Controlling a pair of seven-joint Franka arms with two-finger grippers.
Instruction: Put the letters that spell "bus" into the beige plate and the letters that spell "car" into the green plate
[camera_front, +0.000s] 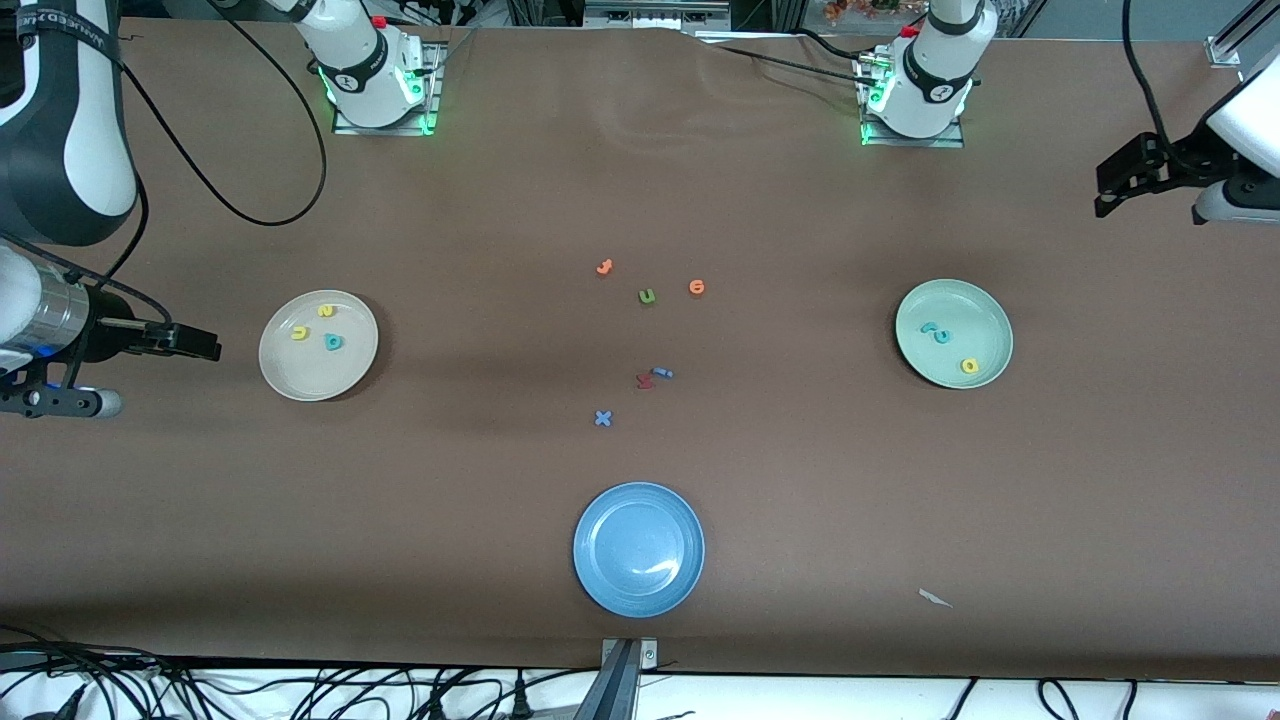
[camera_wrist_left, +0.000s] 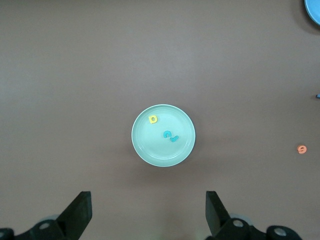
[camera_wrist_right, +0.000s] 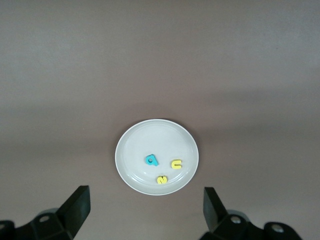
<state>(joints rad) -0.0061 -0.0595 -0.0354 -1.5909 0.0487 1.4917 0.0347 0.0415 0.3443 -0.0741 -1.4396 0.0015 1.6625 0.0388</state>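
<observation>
Brown table, blue plate, stray letters midway

I work in a robotics lab, not a home or a shop. My two arm bases are bolted on metal plates along one edge of a wide table covered in plain brown sheet, and green status lights glow at their feet. Black cables lie in tangles along the table's edge nearest the front camera, and more loop down beside my arms. A metal bracket is clamped at that same edge. Foam letters and plain plates are laid out like a test set.
</observation>
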